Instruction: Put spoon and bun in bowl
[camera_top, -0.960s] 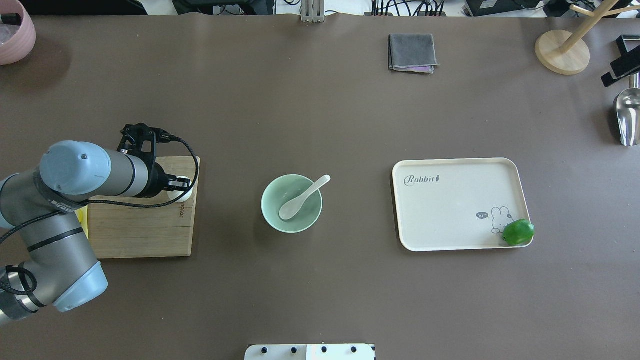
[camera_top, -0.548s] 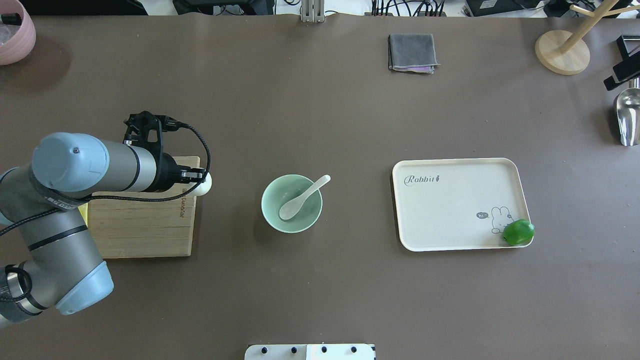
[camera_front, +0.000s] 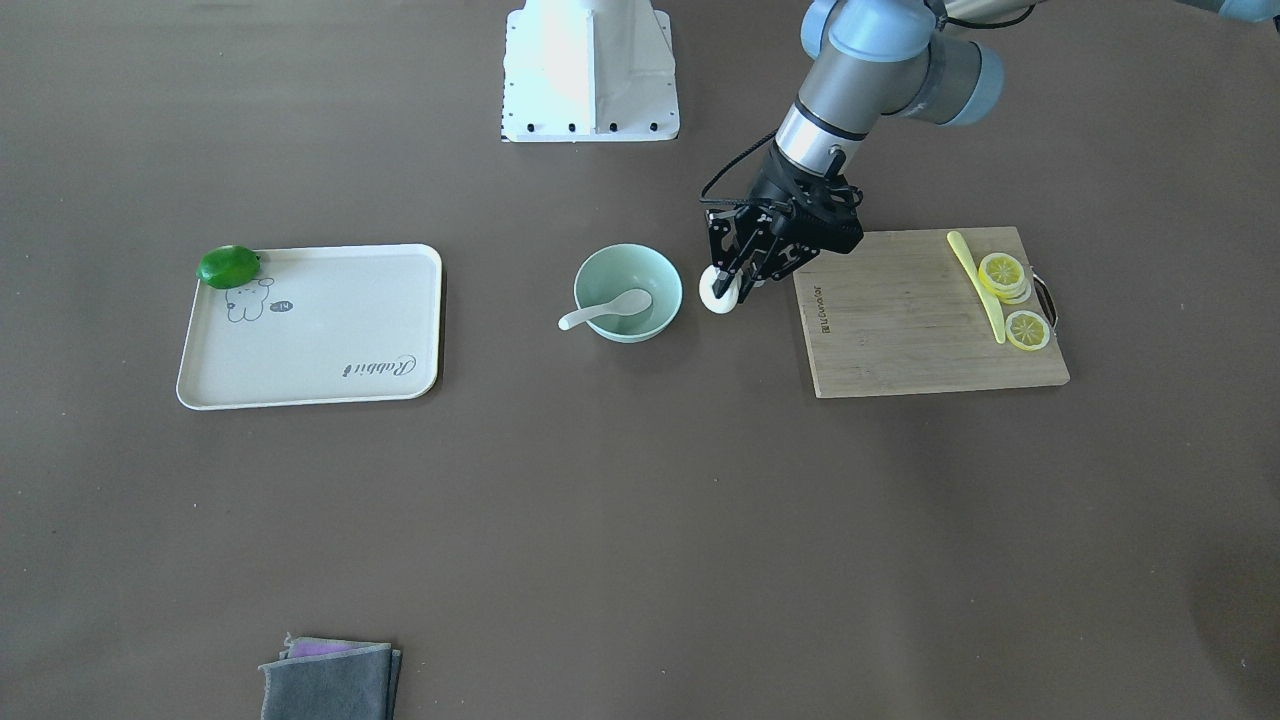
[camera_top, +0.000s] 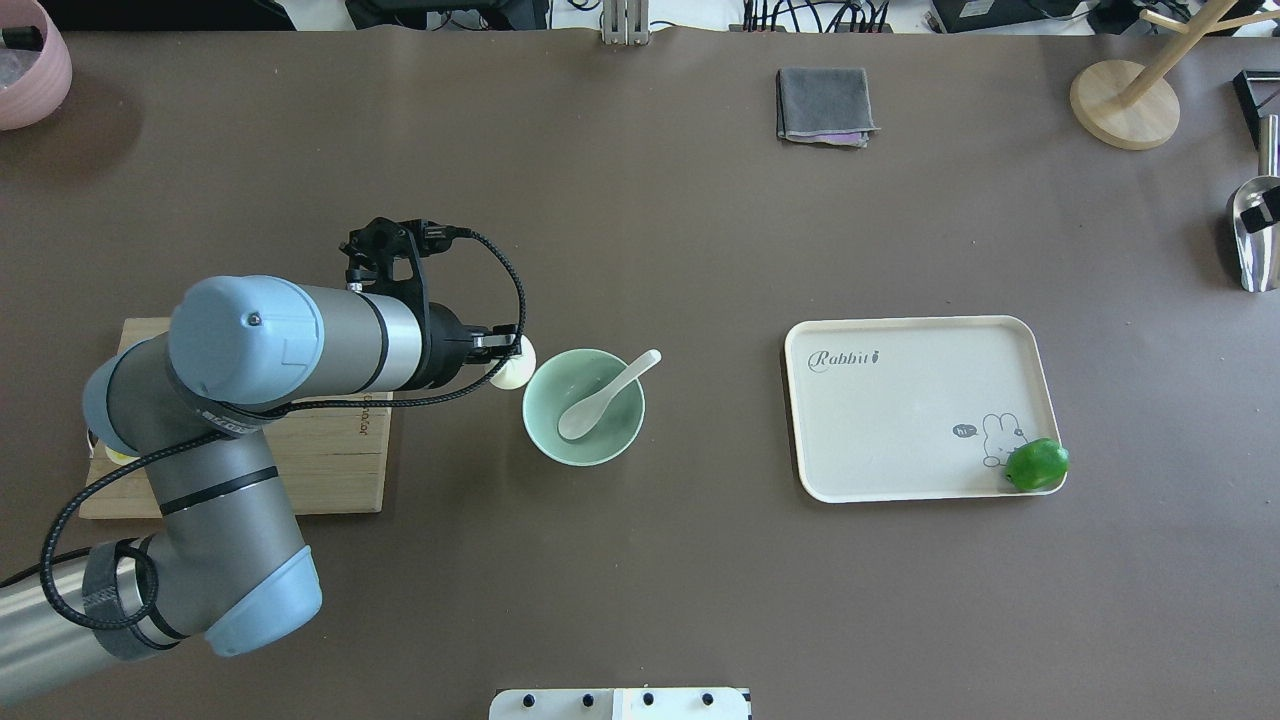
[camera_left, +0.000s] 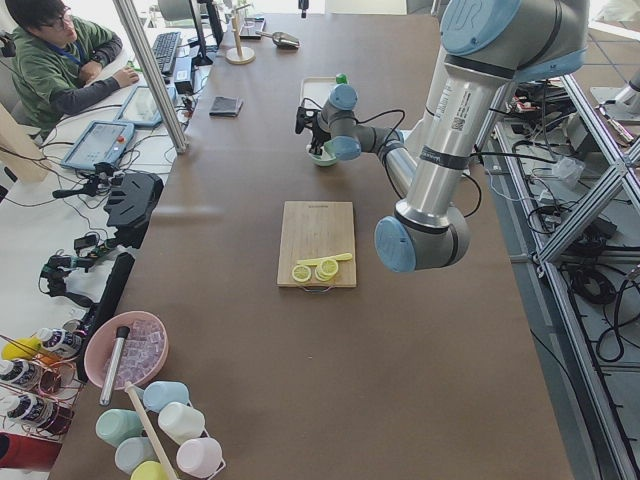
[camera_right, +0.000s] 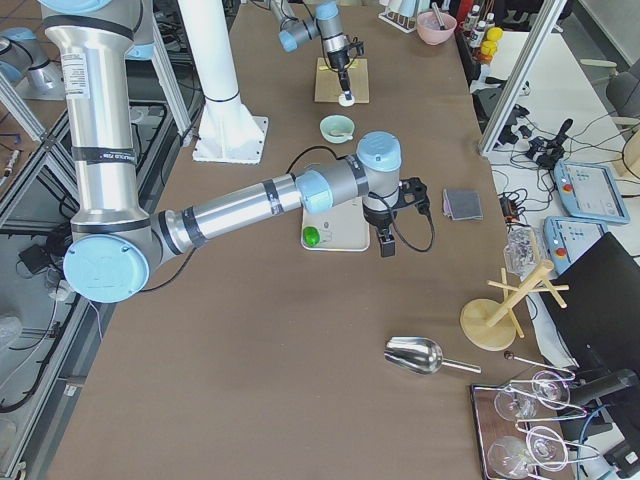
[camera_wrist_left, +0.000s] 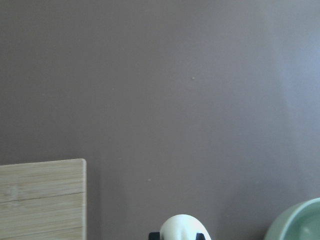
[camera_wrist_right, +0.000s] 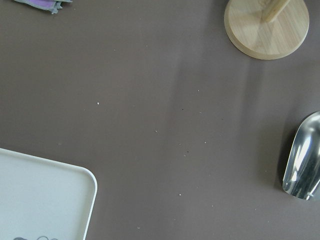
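The mint-green bowl (camera_top: 612, 441) stands at the table's middle, also in the front view (camera_front: 660, 285). The white spoon (camera_top: 600, 398) lies in it, handle over the far right rim, the near left rim in the front view (camera_front: 608, 308). My left gripper (camera_top: 508, 362) is shut on the white bun (camera_top: 514, 368) and holds it above the table just beside the bowl's left rim (camera_front: 721, 291). The left wrist view shows the bun (camera_wrist_left: 181, 228) at its bottom edge and the bowl's rim (camera_wrist_left: 299, 223). My right gripper (camera_right: 386, 243) hangs over the table past the tray; I cannot tell whether it is open or closed.
A wooden cutting board (camera_front: 930, 330) with lemon slices (camera_front: 1003, 272) and a yellow knife (camera_front: 975, 280) lies left of the bowl. A cream tray (camera_top: 900, 410) holding a lime (camera_top: 1037, 465) lies to the right. A grey cloth (camera_top: 825, 105), wooden stand (camera_top: 1125, 105) and metal scoop (camera_top: 1255, 235) are at the far side.
My left gripper has carried the bun to the right, from over the cutting board's corner to just beside the bowl's left rim. The spoon and bowl have not moved.
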